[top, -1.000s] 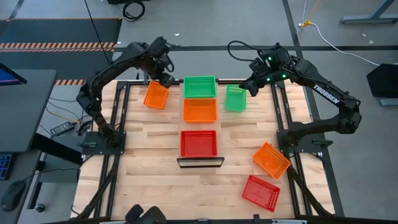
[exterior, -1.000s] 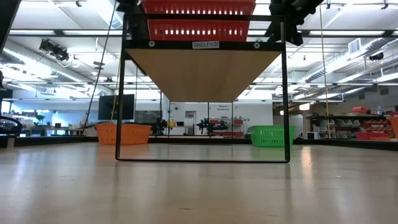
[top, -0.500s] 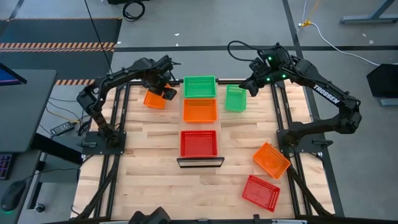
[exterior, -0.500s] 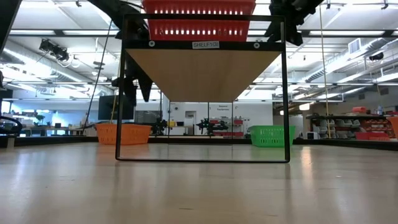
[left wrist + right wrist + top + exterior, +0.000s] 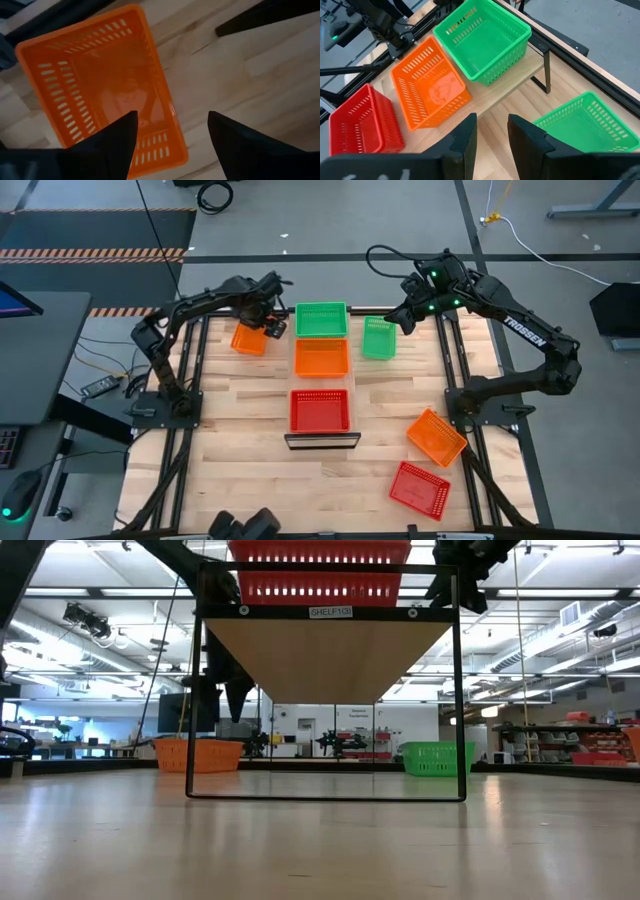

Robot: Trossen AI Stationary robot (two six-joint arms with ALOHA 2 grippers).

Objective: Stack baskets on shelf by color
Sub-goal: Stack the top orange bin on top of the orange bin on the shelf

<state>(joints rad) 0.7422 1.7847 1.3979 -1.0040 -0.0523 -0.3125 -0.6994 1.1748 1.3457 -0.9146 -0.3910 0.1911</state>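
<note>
Hovering open-fingered, left tool (image 5: 272, 327) over orange basket (image 5: 247, 340).

Slatted butcher-block surface (image 5: 240, 470) standing on grey concrete floor (image 5: 330, 220). Hazard-striped floor mat (image 5: 90, 252) at upper left. Beyond: open hall with ceiling strip lights (image 5: 560, 665) and distant shelving (image 5: 560, 745).

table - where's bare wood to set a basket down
Free: the table's near left, between the left arm's base and the red basket on the shelf. Crowded: the far edge, with loose orange basket, left gripper, loose green basket, right gripper.
</note>
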